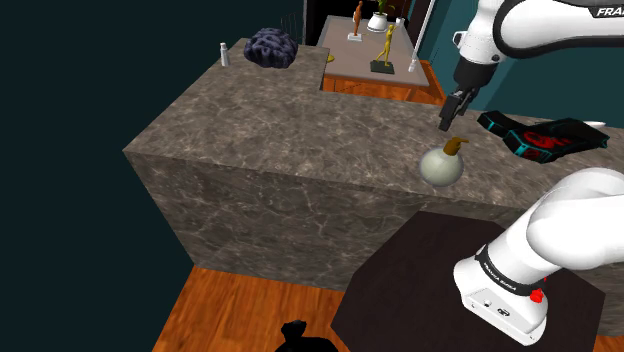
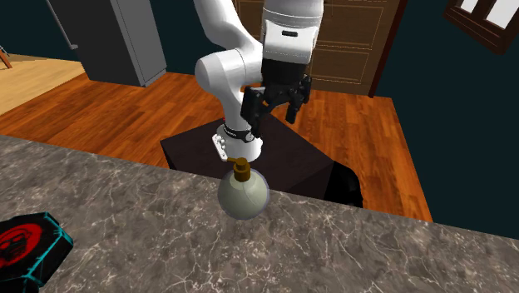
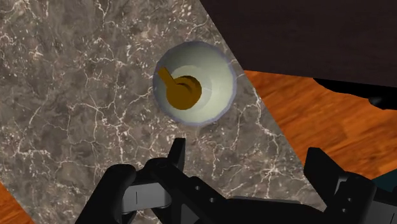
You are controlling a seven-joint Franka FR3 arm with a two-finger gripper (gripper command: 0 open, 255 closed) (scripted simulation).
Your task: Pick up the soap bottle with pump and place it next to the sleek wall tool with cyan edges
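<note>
The soap bottle (image 1: 441, 165) is a round, pale body with a brown pump. It stands upright near the edge of the marbled stone counter (image 1: 300, 130) that faces the stand. My black gripper (image 1: 447, 122) hangs open a little above the bottle and touches nothing. From the hand camera the bottle (image 3: 197, 86) lies just beyond the gripper (image 3: 248, 159), not between its fingers. The wall tool (image 1: 540, 138) is black and red with cyan edges and lies flat on the counter to the shoulder view's right of the bottle. Across the counter I see the bottle (image 2: 243, 194), the gripper (image 2: 274, 108) and the tool (image 2: 25, 245).
A dark bumpy lump (image 1: 271, 47) and a small white bottle (image 1: 224, 53) sit at the counter's far end. Behind them a low table (image 1: 345, 70) bears figurines (image 1: 385, 45). The dark stand (image 1: 430, 270) sits below the counter's near edge, on a wooden floor (image 2: 125, 108).
</note>
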